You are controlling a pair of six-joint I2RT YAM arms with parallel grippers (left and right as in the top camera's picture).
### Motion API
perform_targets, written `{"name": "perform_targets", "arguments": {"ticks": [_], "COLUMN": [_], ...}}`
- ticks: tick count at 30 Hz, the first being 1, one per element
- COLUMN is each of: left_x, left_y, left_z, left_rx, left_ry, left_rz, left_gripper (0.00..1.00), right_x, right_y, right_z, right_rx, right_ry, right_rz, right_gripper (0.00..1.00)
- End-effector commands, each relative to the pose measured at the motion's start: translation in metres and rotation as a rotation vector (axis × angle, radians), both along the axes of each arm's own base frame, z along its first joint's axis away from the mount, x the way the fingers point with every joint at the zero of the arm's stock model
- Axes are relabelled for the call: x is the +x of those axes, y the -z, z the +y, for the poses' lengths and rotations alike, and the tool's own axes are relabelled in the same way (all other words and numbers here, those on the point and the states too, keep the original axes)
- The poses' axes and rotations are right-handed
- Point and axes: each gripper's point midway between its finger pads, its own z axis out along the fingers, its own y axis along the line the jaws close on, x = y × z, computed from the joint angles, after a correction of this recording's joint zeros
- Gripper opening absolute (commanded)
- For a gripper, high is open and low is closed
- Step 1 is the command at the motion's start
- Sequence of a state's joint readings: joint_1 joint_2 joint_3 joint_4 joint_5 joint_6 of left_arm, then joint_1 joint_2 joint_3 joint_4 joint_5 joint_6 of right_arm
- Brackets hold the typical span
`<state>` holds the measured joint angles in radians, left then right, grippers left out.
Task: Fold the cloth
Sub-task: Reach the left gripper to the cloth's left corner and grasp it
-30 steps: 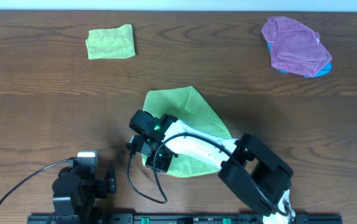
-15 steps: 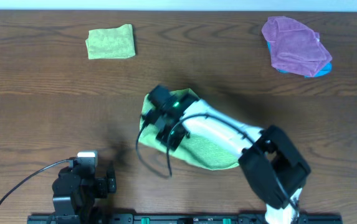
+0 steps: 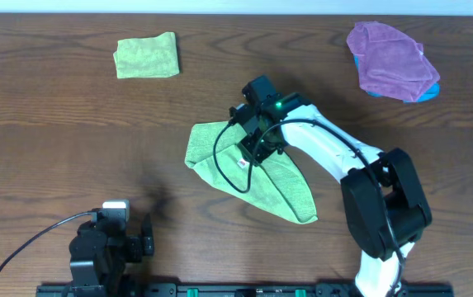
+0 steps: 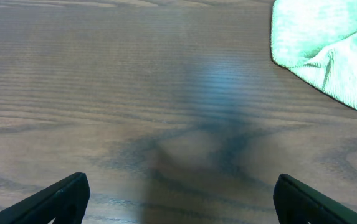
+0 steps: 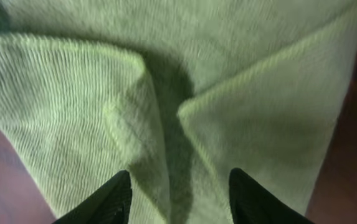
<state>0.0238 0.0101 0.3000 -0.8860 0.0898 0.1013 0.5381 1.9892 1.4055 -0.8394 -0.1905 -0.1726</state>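
Your right gripper [image 3: 254,132] has swung from the cloth's near-left corner to its far edge. The cloth [image 3: 281,186], at centre, now lies as a long wedge pointing near-right. Right jaws stand half-closed astride a cloth ridge; cannot tell if they pinch it. Left gripper [image 4: 181,199] sits near left, jaws spread.

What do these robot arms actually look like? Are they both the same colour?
No. The right arm has a white link, black joints, a green light and a looping black cable. The left arm looks black. The fingers are dark wedges.
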Motion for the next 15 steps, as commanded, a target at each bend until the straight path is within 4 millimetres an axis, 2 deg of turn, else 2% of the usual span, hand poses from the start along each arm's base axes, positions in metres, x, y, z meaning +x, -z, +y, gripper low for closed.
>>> {"name": "perform_targets", "arguments": {"ticks": [1,5,7,9,11,15], "left_x": [0.003,0.012,0.015,0.015,0.015,0.024], "left_y": [0.007,-0.009,-0.027,-0.038,-0.048,-0.071], "left_z": [-0.006,-0.025,-0.038,-0.039,-0.039,-0.039], "left_rx": [-0.054,-0.176,-0.257,-0.299,-0.309,-0.313], "left_ry": [0.003,0.046,0.094,0.066,0.055,0.040], "left_rz": [0.003,-0.062,-0.107,-0.099,-0.064,0.039], "left_gripper": [0.95,0.96,0.96,0.96,0.96,0.96], "right_x": [-0.003,-0.003,-0.003,-0.003,0.000,0.010], "right_y": [-0.009,-0.010,-0.010,-0.013,-0.024,-0.065], "right_z": [0.005,0.010,0.011,0.011,0.012,0.018], "right_rx": [0.017,0.023,0.026,0.028,0.048,0.122], "right_ry": [-0.012,-0.031,-0.031,-0.029,-0.008,0.016], "right_rz": [0.003,-0.009,-0.011,-0.015,-0.036,-0.139], "right_gripper": [0.49,0.48,0.47,0.47,0.47,0.49]}}
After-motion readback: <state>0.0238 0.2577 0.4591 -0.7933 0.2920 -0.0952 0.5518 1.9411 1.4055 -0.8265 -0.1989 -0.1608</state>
